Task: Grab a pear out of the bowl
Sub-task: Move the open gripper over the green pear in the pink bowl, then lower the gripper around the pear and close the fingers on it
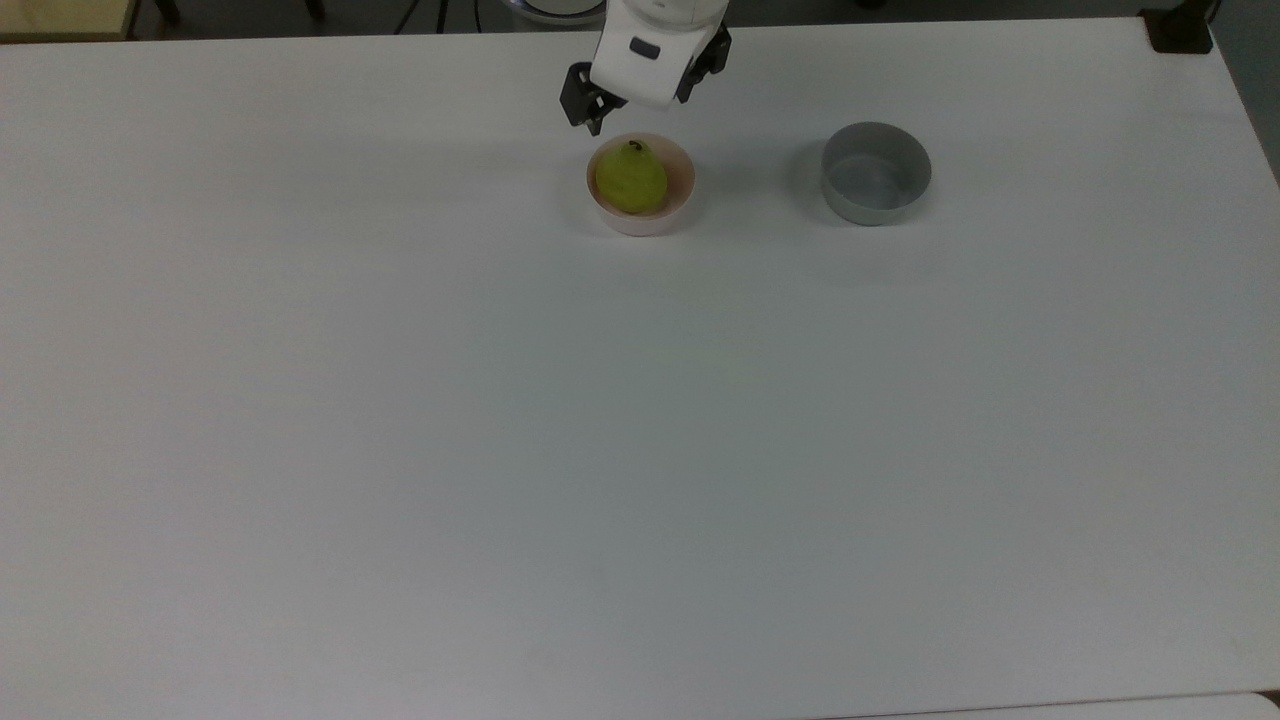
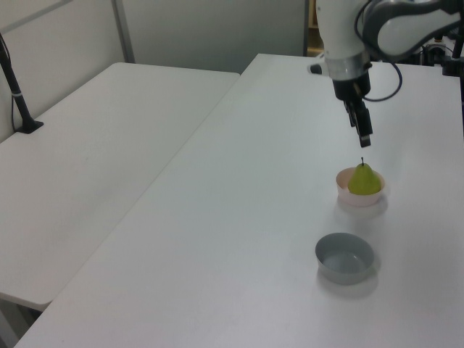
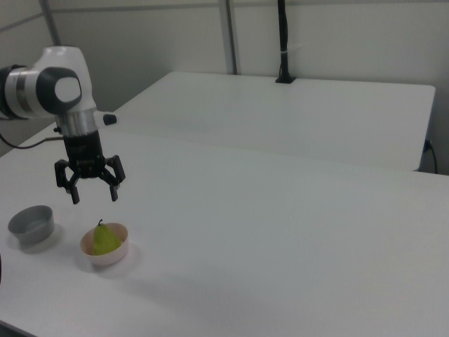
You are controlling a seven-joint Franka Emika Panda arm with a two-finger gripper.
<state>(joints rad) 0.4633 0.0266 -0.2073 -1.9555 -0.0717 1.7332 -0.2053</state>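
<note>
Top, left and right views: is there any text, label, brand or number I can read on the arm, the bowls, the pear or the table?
None: no readable text in any view.
The gripper, pear, pink bowl, grey bowl and table carry no visible markings.

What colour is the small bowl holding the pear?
Pale pink: the small round bowl under the yellow-green pear, best seen in the top view.
</note>
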